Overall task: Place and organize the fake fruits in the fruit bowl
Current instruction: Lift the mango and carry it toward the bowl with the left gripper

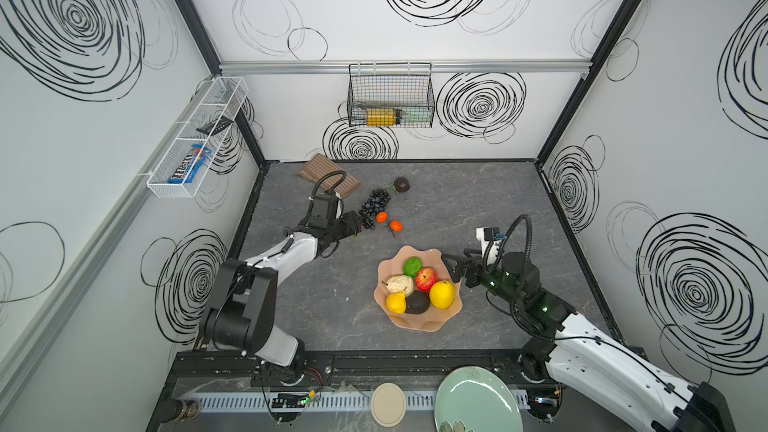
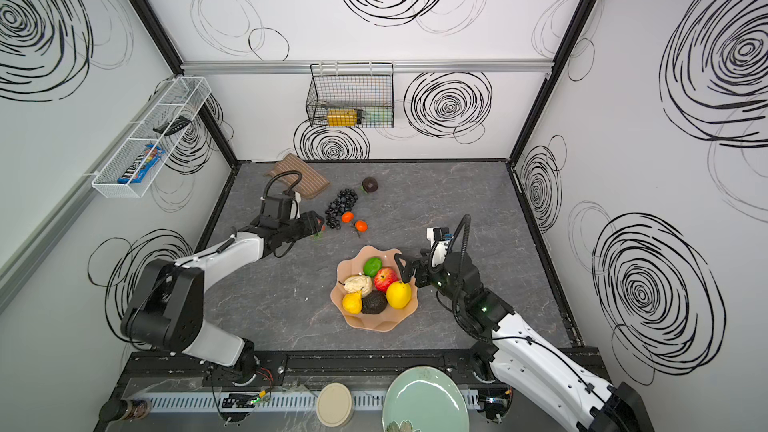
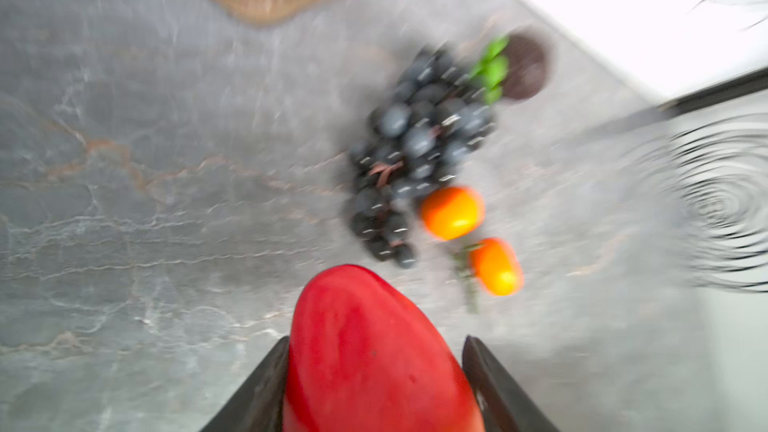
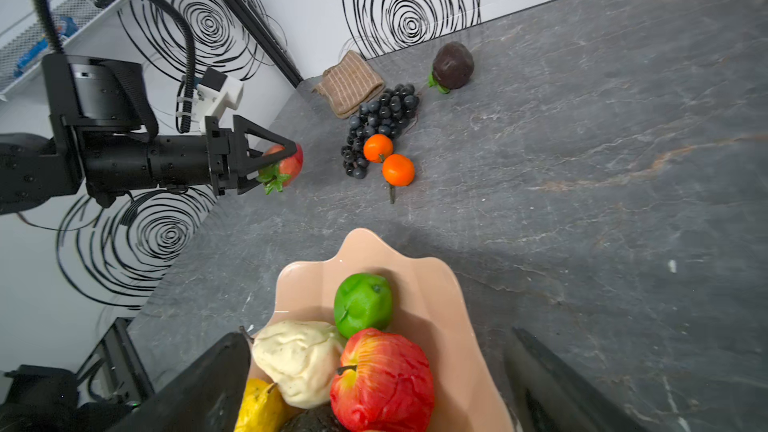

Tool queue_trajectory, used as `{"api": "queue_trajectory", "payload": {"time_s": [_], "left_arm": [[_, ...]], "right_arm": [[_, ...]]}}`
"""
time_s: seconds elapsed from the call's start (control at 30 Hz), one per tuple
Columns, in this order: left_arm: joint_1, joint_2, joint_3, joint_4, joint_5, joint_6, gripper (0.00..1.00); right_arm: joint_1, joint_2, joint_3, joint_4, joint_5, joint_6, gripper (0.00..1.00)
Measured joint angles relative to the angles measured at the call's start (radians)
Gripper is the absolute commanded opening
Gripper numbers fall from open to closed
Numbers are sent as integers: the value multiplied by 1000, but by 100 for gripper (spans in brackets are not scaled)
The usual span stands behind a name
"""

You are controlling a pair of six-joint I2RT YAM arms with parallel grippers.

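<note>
Resting near the middle of the grey marbled tabletop (image 1: pixel 478 201): wide peach-pink bowl (image 1: pixel 415 324) with scalloped rim, packed with 6 glossy plastic fruits touching one another: green lime (image 1: pixel 412 266), red apple (image 1: pixel 425 279), wrinkled beige fruit (image 1: pixel 400 284), yellow pear (image 1: pixel 396 302), dark avocado (image 1: pixel 417 302), yellow lemon (image 1: pixel 442 294). Spread wide and empty at the bowl's right rim: black right gripper (image 1: pixel 455 273). Lying farther back, well apart from the bowl: dark grape bunch (image 1: pixel 374 207), just beside 2 orange tangerines (image 1: pixel 381 216) (image 1: pixel 396 225), and a dark round fruit (image 1: pixel 402 184) with green leaf. Clenched on a red strawberry (image 4: pixel 293 164) with green leaves, just left of the grapes: black left gripper (image 4: pixel 278 164). Folded in the far corner: striped brown cloth (image 1: pixel 316 168).
</note>
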Motion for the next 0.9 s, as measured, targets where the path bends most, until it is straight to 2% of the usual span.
{"api": "queue_trajectory", "payload": {"time_s": [0.13,0.27,0.4,0.5,0.63,0.9], "left_arm": [[-60,-179,-116,138,3,-142,56],[-182,-251,-184,247,-31,-278,56],[-312,-251,-201,323,-80,-385,56],[-377,-237,-201,375,-110,-435,56],[-428,-207,-201,408,-140,-468,56],[-500,-166,-201,446,-167,-493,56]], "right_arm": [[18,45,0,63,-53,91,93],[89,85,7,108,-55,160,89],[179,144,49,157,-55,194,80],[209,192,95,181,-72,206,72],[214,235,132,199,-103,222,65],[218,272,139,212,-143,236,44]]}}
